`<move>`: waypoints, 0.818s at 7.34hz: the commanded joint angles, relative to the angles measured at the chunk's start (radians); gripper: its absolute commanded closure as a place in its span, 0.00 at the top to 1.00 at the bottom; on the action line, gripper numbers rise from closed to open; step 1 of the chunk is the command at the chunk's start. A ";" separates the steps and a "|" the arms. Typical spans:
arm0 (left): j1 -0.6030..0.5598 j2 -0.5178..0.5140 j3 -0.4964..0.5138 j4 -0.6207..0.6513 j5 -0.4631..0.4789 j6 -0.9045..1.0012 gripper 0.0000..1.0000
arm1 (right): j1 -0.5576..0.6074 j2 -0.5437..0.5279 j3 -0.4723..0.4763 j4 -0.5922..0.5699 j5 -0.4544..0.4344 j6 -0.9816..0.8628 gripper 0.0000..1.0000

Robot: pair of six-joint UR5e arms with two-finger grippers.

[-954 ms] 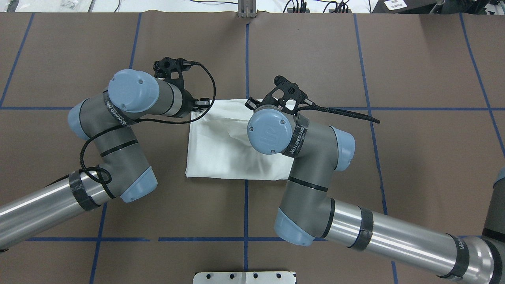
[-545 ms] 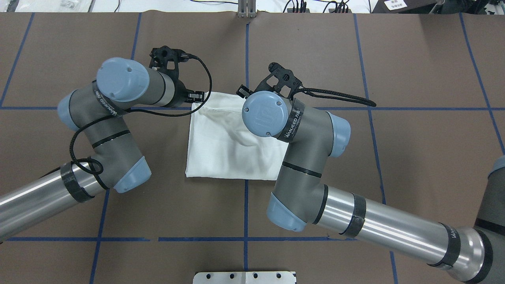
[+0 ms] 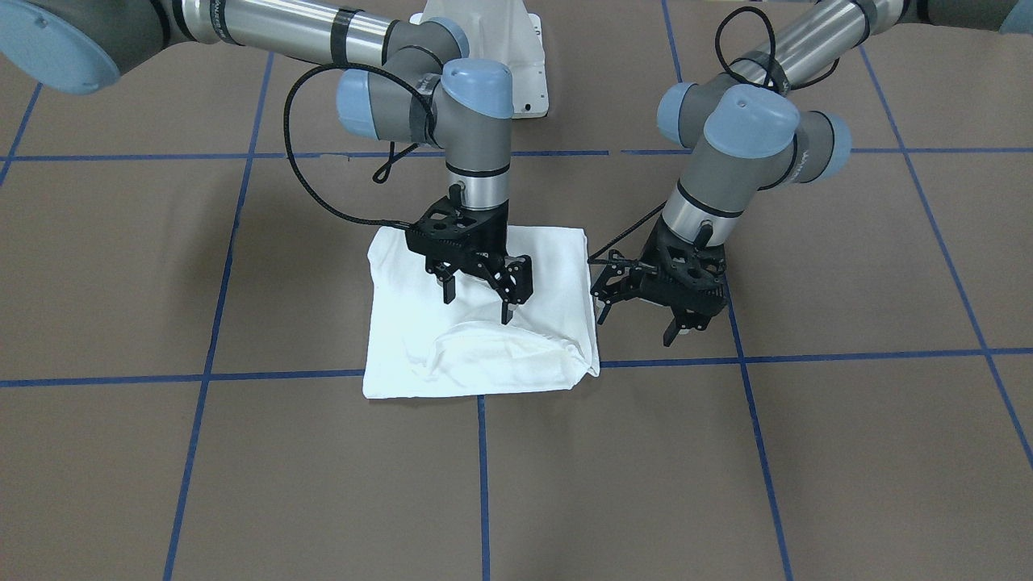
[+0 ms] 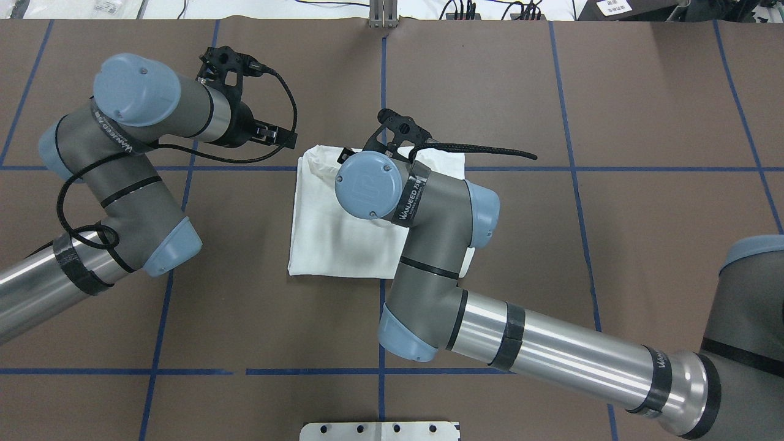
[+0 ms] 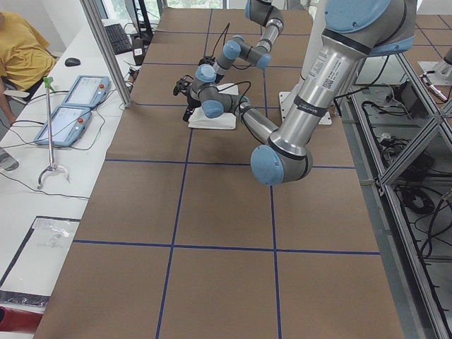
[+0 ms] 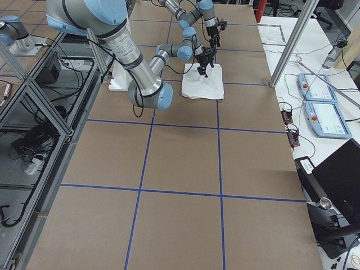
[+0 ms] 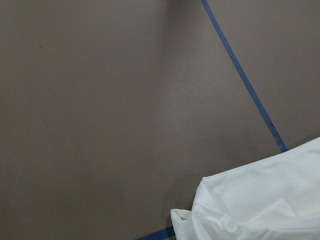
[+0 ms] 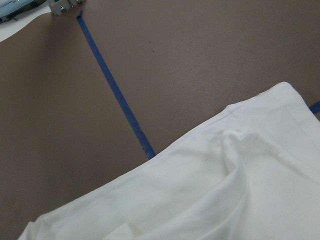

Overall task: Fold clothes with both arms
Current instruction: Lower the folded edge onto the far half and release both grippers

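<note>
The folded white T-shirt (image 3: 420, 363) lies flat on the table (image 3: 242, 484), the right gripper (image 3: 476, 297) above its middle with jaws apart, held clear of the cloth, the left gripper (image 3: 637, 319) just beside its edge, likewise spread.

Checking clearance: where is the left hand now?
In the front-facing view, the left hand hangs open over bare table, just right of the folded white shirt.
</note>
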 commanded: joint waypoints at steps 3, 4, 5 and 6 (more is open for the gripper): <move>-0.002 0.003 -0.002 -0.002 0.000 -0.010 1.00 | 0.110 -0.007 -0.081 -0.002 0.059 -0.184 1.00; -0.002 0.005 -0.001 -0.002 0.000 -0.010 1.00 | 0.110 -0.017 -0.083 -0.004 0.086 -0.210 1.00; 0.001 0.014 -0.001 -0.002 0.000 -0.010 1.00 | 0.112 -0.028 -0.087 -0.011 0.111 -0.261 0.99; -0.001 0.017 -0.001 -0.002 0.000 -0.008 1.00 | 0.110 -0.033 -0.090 -0.010 0.113 -0.308 0.97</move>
